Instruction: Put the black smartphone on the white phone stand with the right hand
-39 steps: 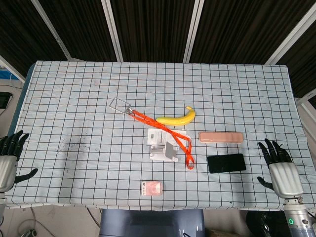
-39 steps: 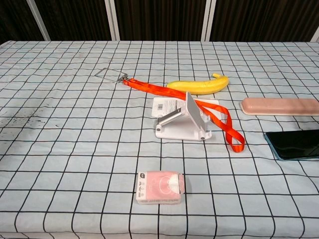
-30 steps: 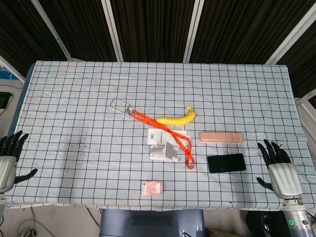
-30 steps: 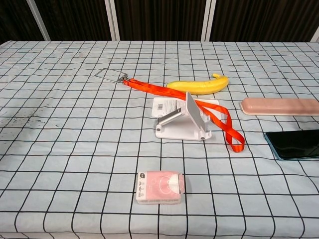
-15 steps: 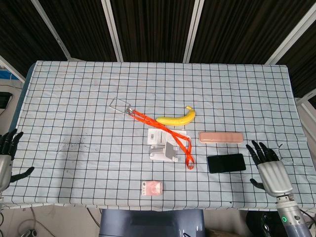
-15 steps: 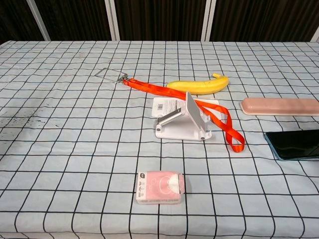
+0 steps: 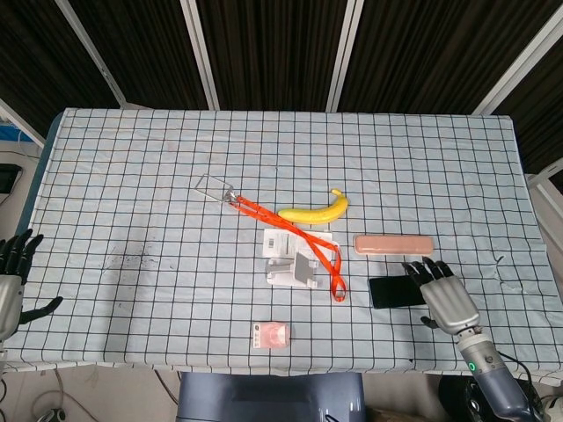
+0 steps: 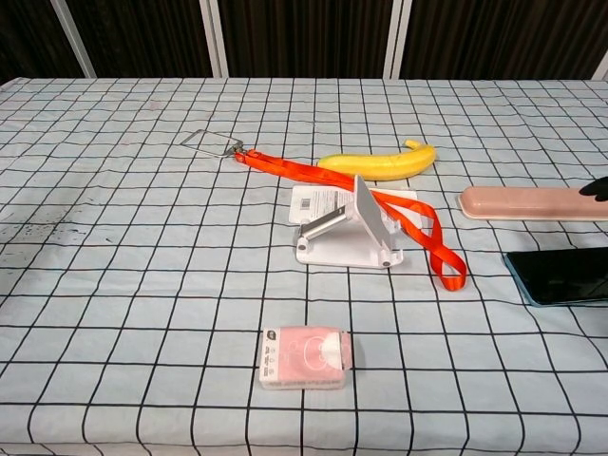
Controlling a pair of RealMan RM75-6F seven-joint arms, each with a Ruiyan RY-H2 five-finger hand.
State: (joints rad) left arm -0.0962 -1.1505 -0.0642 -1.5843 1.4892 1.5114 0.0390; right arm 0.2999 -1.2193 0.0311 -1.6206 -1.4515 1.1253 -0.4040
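In the head view the right hand sits at the lower right of the frame, over the right end of the black smartphone, its fingers spread apart and pointing up the frame; it holds nothing, though whether it touches the phone cannot be told. The phone lies flat on the checked tablecloth, just below the pink case and well to the right of the white phone stand, which stands near the centre of the frame. In the chest view only a dark fingertip shows at the right edge, above the phone's visible corner and just beside the end of the pink case. The stand there shows its tilted back plate rising from a flat base, with a white label card lying behind it. An orange lanyard runs from a clear badge holder in the upper left, across the stand, to a loop at its lower right. A banana lies just above the stand, and a small pink packet rests near the bottom edge. The left hand is at the far left edge, fingers apart and holding nothing.
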